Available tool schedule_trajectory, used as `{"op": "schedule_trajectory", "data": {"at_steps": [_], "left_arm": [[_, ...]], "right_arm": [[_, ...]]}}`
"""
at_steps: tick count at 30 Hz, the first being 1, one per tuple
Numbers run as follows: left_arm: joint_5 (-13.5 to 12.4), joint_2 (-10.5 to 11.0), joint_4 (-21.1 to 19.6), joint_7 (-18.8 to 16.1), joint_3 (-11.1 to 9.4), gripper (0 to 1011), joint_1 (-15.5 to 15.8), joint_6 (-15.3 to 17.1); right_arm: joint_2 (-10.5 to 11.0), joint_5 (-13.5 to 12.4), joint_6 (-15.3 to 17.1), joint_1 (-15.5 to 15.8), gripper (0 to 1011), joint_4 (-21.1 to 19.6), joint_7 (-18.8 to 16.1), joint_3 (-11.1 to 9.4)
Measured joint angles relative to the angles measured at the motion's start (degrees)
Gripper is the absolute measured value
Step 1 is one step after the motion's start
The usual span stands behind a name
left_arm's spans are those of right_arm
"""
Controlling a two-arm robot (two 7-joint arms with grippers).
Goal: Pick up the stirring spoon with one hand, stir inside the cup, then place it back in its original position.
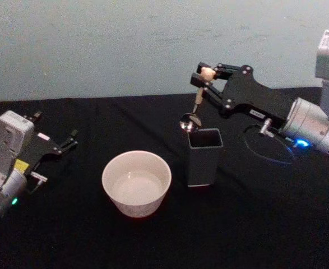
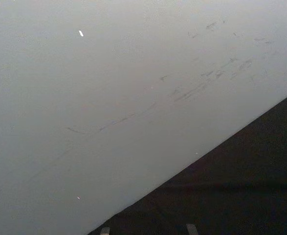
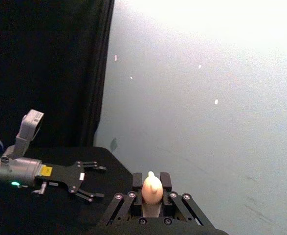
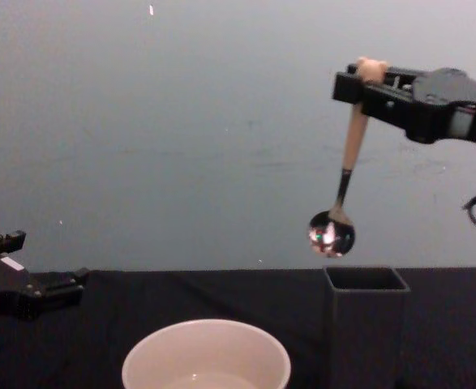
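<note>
My right gripper [image 1: 207,74] is shut on the top of the stirring spoon [image 1: 197,101], just below its small bear head [image 3: 151,185]. The spoon hangs almost straight down in the air. Its shiny metal bowl [image 4: 331,233] floats a little above the open top of the dark grey square holder [image 4: 366,324], slightly toward the cup's side. The off-white cup [image 1: 136,182] stands on the black table to the left of the holder [image 1: 204,156]. My left gripper [image 1: 69,142] rests open at the table's left side, well away from the cup.
A black cloth covers the table [image 1: 254,224], with a pale wall [image 1: 125,45] behind it. A thin cable [image 1: 268,147] hangs in a loop from my right arm, above and to the right of the holder. Bare cloth lies in front of the cup and holder.
</note>
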State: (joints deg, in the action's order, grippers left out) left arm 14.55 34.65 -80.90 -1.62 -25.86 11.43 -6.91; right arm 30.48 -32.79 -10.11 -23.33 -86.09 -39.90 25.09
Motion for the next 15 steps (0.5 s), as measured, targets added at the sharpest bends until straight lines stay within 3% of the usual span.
{"op": "schedule_trajectory", "data": {"at_steps": [7, 15], "left_arm": [[0.0, 0.0, 0.0, 0.0, 0.0, 1001, 0.0, 0.0], [0.0, 0.0, 0.0, 0.0, 0.0, 1001, 0.0, 0.0]], "right_arm": [[1.4, 0.03, -0.39, 1.66, 212, -0.96, 0.71, -1.55], [1.75, 0.53, -0.26, 2.49, 212, -0.6, 0.85, -1.9]]}}
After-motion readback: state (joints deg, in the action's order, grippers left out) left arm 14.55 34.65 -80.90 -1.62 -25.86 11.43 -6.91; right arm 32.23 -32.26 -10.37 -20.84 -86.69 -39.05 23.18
